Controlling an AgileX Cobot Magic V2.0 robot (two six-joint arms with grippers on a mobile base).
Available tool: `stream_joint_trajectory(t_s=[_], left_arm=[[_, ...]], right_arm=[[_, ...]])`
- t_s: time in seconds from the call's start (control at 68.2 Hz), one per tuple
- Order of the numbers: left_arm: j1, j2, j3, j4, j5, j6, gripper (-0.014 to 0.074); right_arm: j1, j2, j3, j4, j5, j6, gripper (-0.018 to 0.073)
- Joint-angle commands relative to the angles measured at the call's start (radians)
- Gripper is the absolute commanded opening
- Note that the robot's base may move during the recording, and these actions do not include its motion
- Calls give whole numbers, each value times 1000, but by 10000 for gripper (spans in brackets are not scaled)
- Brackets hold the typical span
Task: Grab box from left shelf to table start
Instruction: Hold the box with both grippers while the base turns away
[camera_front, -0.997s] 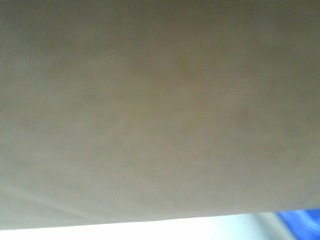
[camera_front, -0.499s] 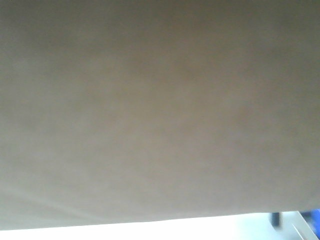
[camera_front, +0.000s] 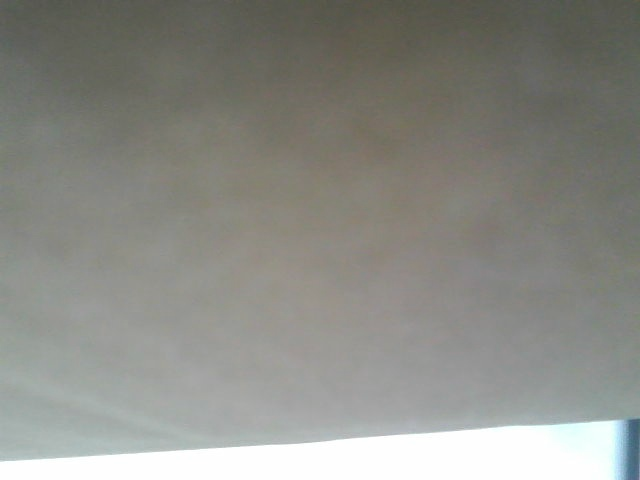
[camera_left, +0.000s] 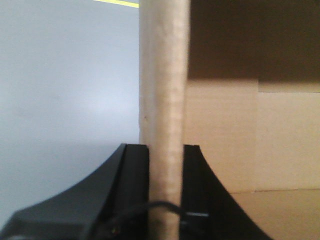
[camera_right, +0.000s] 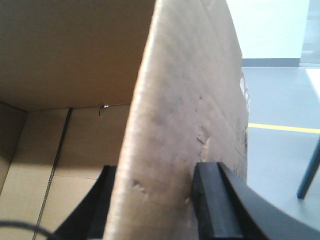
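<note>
Two-handed hold on cardboard box (camera_front: 320, 220), one gripper per wall. Fills nearly whole front view w/ plain brown face, blurred, too close for detail. Leaves only a bright white strip below box's lower edge and a dark upright sliver (camera_front: 627, 450) past its bottom-right corner, too small to ID.

Left wrist view: left gripper (camera_left: 164, 157) clenched on gripped wall (camera_left: 164, 90), seen edge-on and upright. Black fingers (camera_left: 131, 167) pressed to both faces, one outside box, one inside. Inside box, right of that wall: brown panels w/ seams, upper part in shadow. Outside box, left of it: grey floor (camera_left: 65, 100), w/ yellow line (camera_left: 117, 2) at far top. Thin black cable (camera_left: 145, 206) across wall's base, nr gripper body.

Right wrist view: right gripper (camera_right: 159, 175) likewise clamped, on scuffed wall (camera_right: 185, 100), tilted in frame, small tears nr contact. Black pad (camera_right: 212, 200) flat against outer face; other finger inside box, mostly hidden. Inside box: flap seam along bottom panel. Outside box: grey floor w/ yellow stripe (camera_right: 282, 128), dark blue furniture leg (camera_right: 310, 170).

Support under box: cannot tell, whether shelf, table or none.
</note>
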Motion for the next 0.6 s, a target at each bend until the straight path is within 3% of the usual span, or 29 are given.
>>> stream_joint_trajectory(t_s=[0.0,0.587], left_arm=[[-6,8,-9,53,35,-3,-99],[-6,8,-9,51,35,-3,-99]], right_arm=[[-4,15,-29,-27,-138,5,57],[-4,15,-29,-27,-138,5,57]])
